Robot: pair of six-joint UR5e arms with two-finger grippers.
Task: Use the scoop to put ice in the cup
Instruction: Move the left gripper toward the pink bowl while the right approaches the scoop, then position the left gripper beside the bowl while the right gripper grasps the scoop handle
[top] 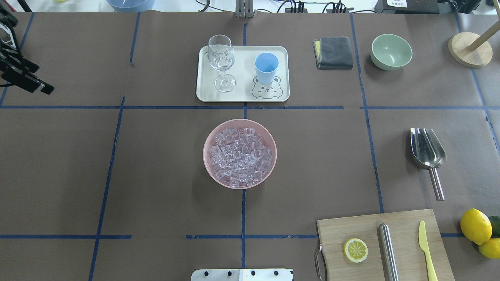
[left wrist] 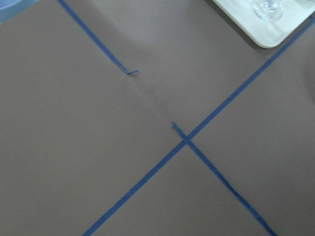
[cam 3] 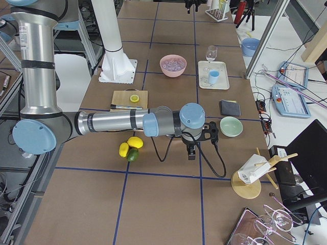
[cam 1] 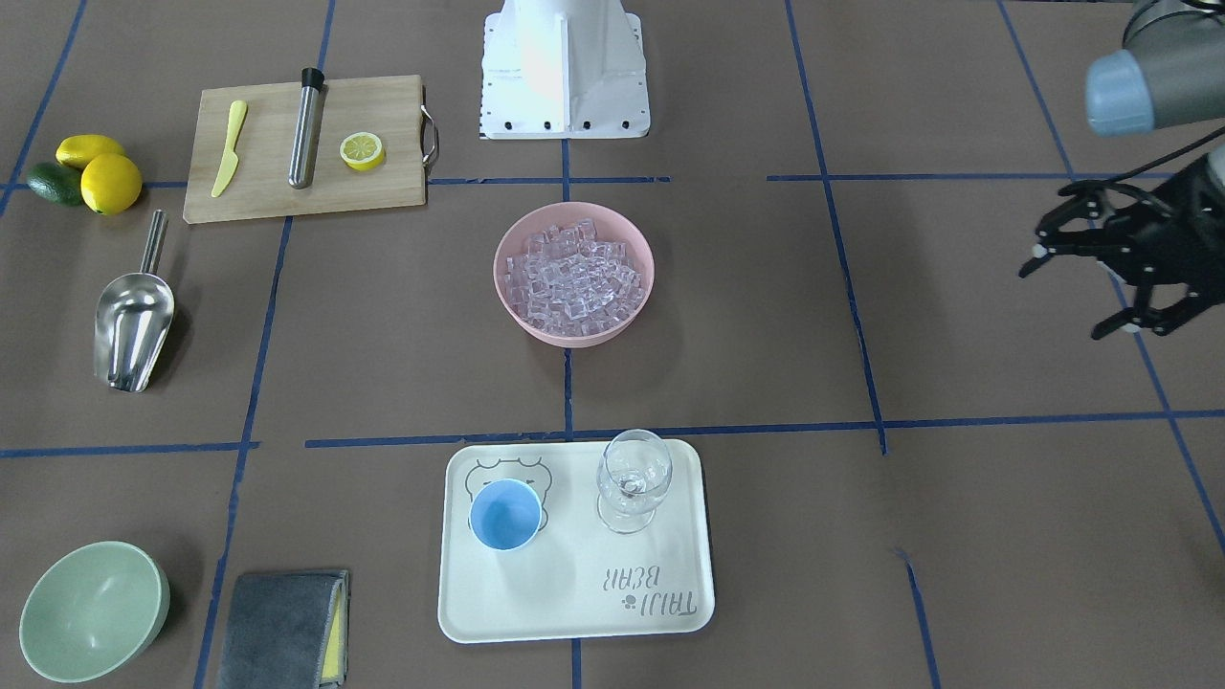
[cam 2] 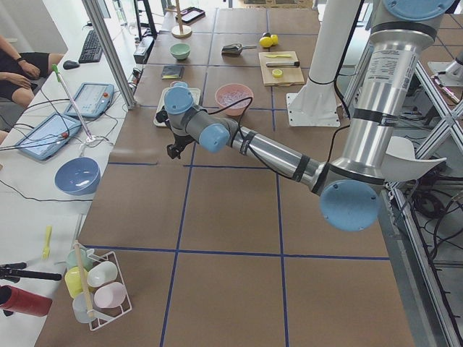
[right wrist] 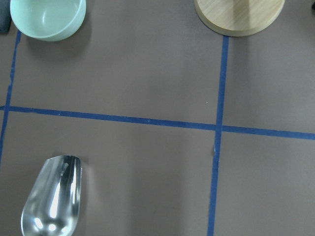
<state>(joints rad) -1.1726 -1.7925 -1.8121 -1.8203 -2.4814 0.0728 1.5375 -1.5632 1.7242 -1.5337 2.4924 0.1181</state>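
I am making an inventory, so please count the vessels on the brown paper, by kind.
bowls: 2 (pink bowl, green bowl)
cups: at least 6
glasses: several
total: more than 10

This is a robotics lab. A silver-and-blue jointed robot arm (cam 2: 275, 155) reaches over a long desk (cam 2: 231, 217) covered in brown paper and gridded with blue tape lines (top: 175, 107). A white metal pedestal (cam 1: 565, 67) stands on it. Beyond an aluminium frame post (cam 2: 112, 50), a white side desk (cam 2: 43, 217) carries control tablets (cam 2: 90, 100), a black keyboard (cam 2: 92, 45) and cables.
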